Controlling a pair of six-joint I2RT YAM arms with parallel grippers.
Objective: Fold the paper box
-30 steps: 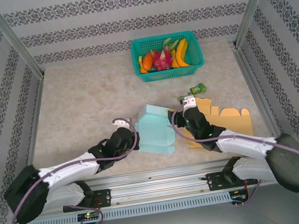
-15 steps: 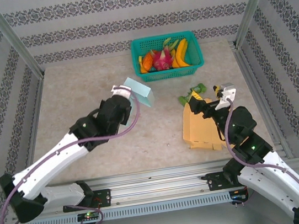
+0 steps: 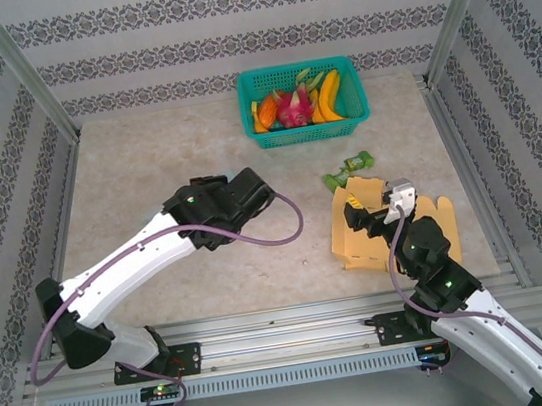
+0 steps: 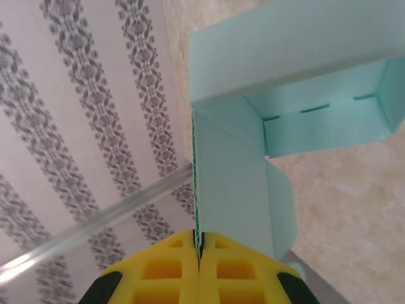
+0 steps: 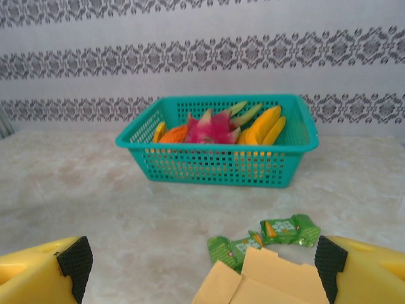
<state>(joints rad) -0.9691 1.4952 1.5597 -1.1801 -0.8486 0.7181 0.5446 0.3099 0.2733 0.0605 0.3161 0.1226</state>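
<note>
Left hand (image 4: 198, 250) is clamped tight on a thin edge of the pale teal paper box (image 4: 285, 57), its two yellow fingers pressed together with the card pinched between them. The gripped panel runs straight out from the fingertips, and the box's open cavity sits at the far end, turned off to the hand's right. Seen from above, this hand (image 3: 249, 191) hangs over the middle of the desk (image 3: 147, 180), and from there I cannot make out the teal box under it. Right hand (image 5: 201, 266) stands wide apart and holds nothing. Just below and ahead of it, between its spread fingers (image 5: 71, 259), lie the near tabs of a flat orange carton blank (image 5: 253, 282). From above, that blank (image 3: 433, 221) lies flat on the desk, spreading sideways out from under the right hand (image 3: 368, 211), so its long axis seems to lie across the hand's reach, not along it. Two green packets (image 5: 288, 229) lie just beyond the blank, and the green fruit basket (image 5: 215, 168) stands well past those. I judge the right hand is far nearer the blank, with the left hand well off to its side and already occupied; picking up the blank would fall to the right hand coming straight down on the near tabs.
</note>
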